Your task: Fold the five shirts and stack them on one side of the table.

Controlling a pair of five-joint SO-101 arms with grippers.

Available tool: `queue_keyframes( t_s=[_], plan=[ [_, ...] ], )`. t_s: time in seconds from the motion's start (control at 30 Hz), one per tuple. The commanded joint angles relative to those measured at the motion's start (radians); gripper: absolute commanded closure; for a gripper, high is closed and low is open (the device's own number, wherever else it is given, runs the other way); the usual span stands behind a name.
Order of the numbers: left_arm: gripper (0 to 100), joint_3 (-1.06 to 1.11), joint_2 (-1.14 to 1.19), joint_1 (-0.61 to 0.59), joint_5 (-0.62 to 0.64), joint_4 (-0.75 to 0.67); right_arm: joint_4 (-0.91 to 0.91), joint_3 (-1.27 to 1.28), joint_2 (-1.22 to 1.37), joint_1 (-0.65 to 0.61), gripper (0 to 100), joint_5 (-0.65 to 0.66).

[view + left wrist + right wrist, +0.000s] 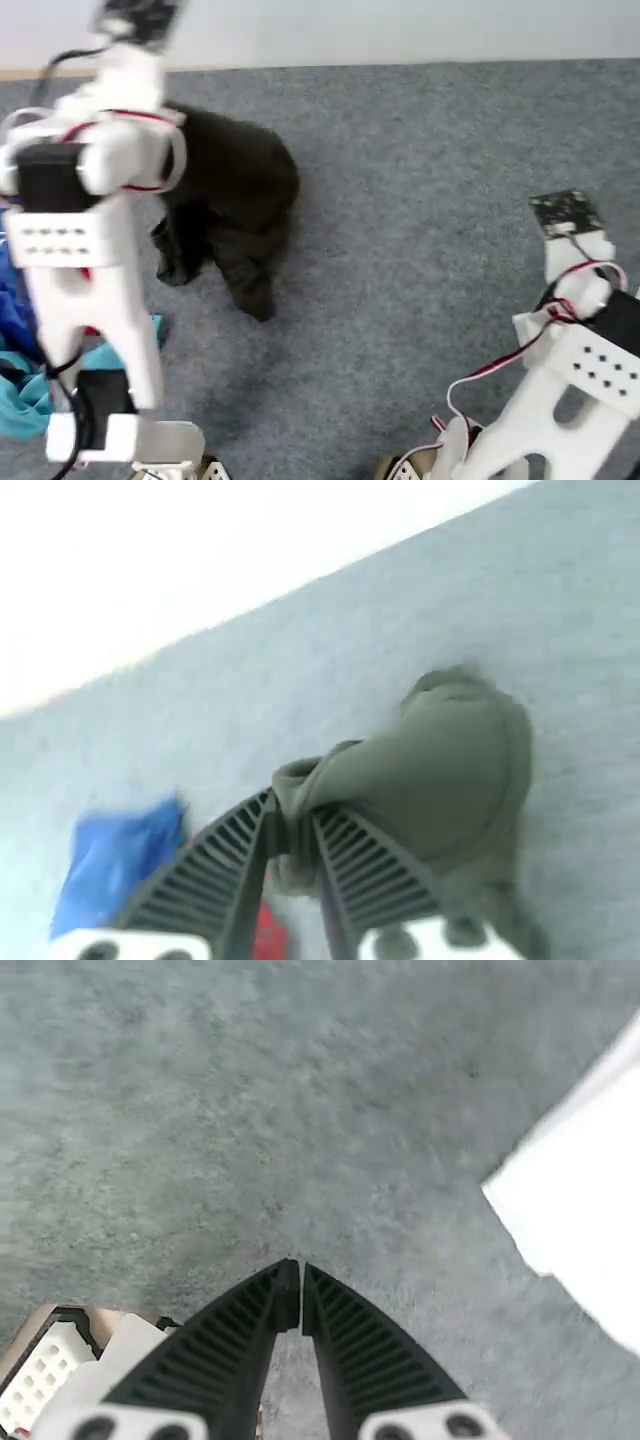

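A dark olive shirt [235,205] hangs bunched over the grey table surface, left of centre in the high view. My left gripper [292,815] is shut on a fold of this dark shirt [440,770], which hangs and trails off from the fingers. The left arm [90,200] stands over the shirt's left side. A blue shirt [110,855] and a bit of red cloth [265,930] lie beneath it. My right gripper [292,1280] is shut on nothing above bare grey carpet, and its arm [575,340] sits at the right front.
Blue and teal shirts [25,385] are piled at the table's left edge behind the left arm's base. A pale wall [400,30] runs along the table's far edge. Open grey surface [420,230] lies between the arms.
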Motion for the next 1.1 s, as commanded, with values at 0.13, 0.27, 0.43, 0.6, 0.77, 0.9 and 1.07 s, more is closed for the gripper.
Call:
queue_keyframes(
  t_s=[0.13,0.27,0.43,0.6,0.77,0.9,1.07],
  plan=[
    [100,0.282,-0.120,-0.387,-0.103,0.023,0.016,-0.006,-0.010,-0.193,98.7,0.009],
    [100,0.453,-0.147,-0.572,-0.212,0.023,0.015,-0.006,-0.010,-0.259,98.7,0.009],
    [100,0.650,-0.144,-0.760,-0.404,0.021,-0.035,-0.006,-0.008,-0.285,98.7,-0.009],
    [100,0.750,-0.143,-0.930,-0.519,0.020,-0.056,-0.006,-0.008,-0.349,98.7,-0.032],
    [100,0.828,-0.141,-1.051,-0.598,0.020,-0.133,-0.014,-0.007,-0.441,98.7,-0.097],
    [100,0.912,-0.141,-1.063,-0.621,0.020,-0.206,-0.051,0.058,-0.542,98.5,-0.150],
    [100,0.984,-0.143,-1.057,-0.620,0.000,-0.206,-0.203,0.283,-0.671,98.4,-0.229]
  ],
)
